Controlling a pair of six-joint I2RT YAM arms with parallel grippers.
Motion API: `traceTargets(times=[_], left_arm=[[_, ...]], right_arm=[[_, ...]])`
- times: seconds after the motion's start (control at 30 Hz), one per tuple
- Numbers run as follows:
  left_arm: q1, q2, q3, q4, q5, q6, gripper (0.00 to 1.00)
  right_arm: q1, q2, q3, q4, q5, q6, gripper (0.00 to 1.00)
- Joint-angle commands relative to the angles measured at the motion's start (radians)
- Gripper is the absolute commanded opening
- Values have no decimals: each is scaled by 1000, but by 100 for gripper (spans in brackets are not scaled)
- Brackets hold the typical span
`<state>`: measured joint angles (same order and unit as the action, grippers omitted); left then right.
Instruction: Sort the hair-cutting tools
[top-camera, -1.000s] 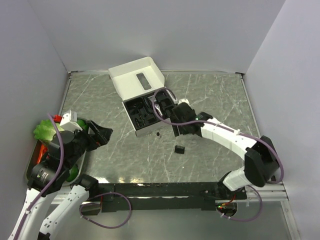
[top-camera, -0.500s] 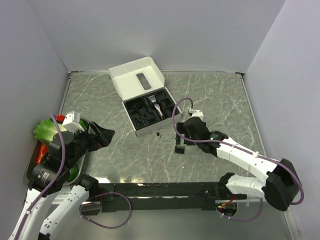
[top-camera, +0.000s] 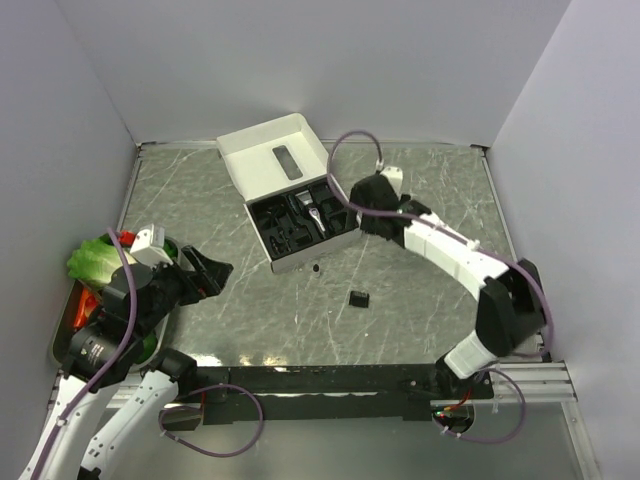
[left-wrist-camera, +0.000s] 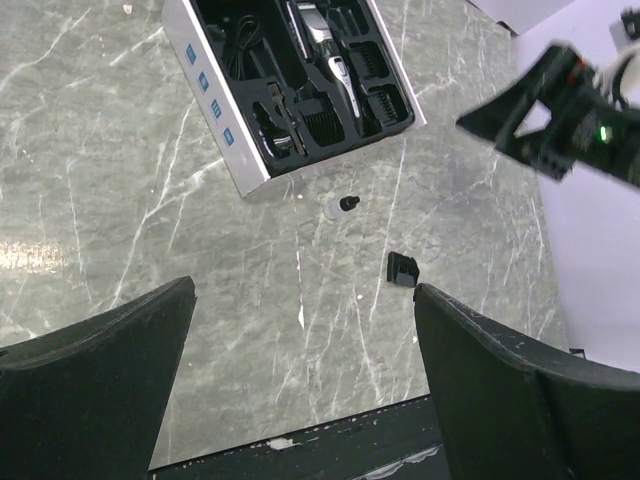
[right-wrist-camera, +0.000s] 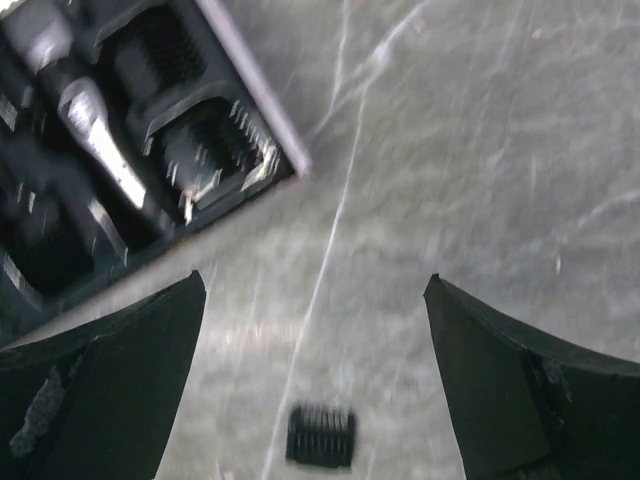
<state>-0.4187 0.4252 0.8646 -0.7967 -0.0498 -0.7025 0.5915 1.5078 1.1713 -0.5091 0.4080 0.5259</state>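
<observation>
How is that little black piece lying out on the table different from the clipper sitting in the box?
The hair clipper is long, slim, black and silver; the comb attachment is short, blocky, all black. The clipper sits in a slot of the box; the comb attachment lies loose on the table, apart from the box. Both lie flat.

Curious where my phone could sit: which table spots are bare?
Bare: left of the white cardboard box, and between the small black comb attachment and the arms' rail. Crowded: the box's near edge, by a tiny capped bottle.
</observation>
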Motion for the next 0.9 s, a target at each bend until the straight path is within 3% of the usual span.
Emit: traceTargets(times=[0.0,0.37,0.57,0.87], left_arm=[[-2,-6,-12,16,-4,-28,97],[-2,23,-12,19,-39,-40,97],[-2,32,-39,50,-22,-51,97],[-2,14,-42,47,-15,-57,97]], right_arm=[[-143,126,150,1,-66,32,99],[-243,606,612,-187,-135,36,96],[-243,652,564,-174,-176,-13,89],[-187,563,400,-126,-247,-73,84]])
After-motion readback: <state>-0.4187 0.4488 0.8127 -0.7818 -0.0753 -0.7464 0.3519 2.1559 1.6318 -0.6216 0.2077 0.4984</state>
